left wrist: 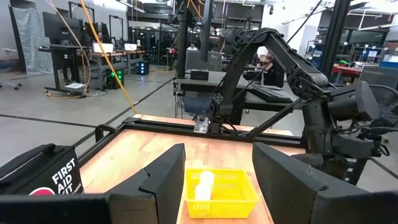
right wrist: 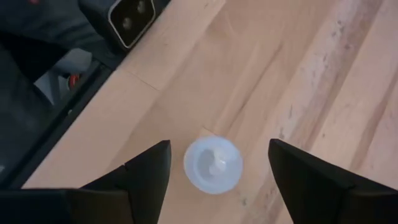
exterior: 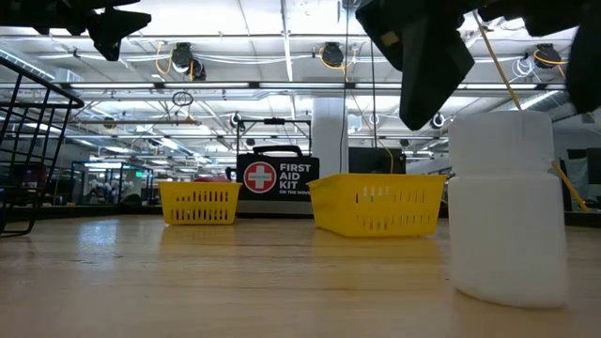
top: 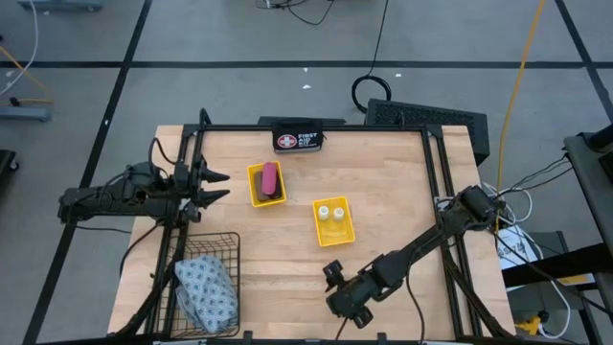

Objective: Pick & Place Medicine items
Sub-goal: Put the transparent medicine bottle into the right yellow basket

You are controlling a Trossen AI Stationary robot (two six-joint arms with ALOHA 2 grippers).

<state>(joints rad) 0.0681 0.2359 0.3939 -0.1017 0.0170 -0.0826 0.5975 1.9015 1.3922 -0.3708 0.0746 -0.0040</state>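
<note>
One tiny white round container (right wrist: 212, 165) stands upright near the table's near edge, large in the low view (exterior: 512, 207). My right gripper (right wrist: 217, 144) hangs above it, pointing down and open, with a finger on either side and clear of it. In the high view the right gripper (top: 343, 292) hides the container. Two more white containers (top: 333, 213) stand in a yellow tray (top: 347, 233). The pink bar (top: 270, 176) and a dark brown item (top: 274, 195) lie in another yellow tray (top: 255, 187). The grey-blue pouch (top: 206, 290) lies in a wire basket. My left gripper (top: 228, 186) waits open at the left edge.
The black First Aid case (top: 299, 141) stands at the far edge, behind the two yellow trays (exterior: 199, 203) (exterior: 377, 203). The black wire basket (top: 228, 251) sits at the near left corner. Bare wood lies between the trays and the right gripper. A black frame rail (right wrist: 59, 106) runs along the near edge.
</note>
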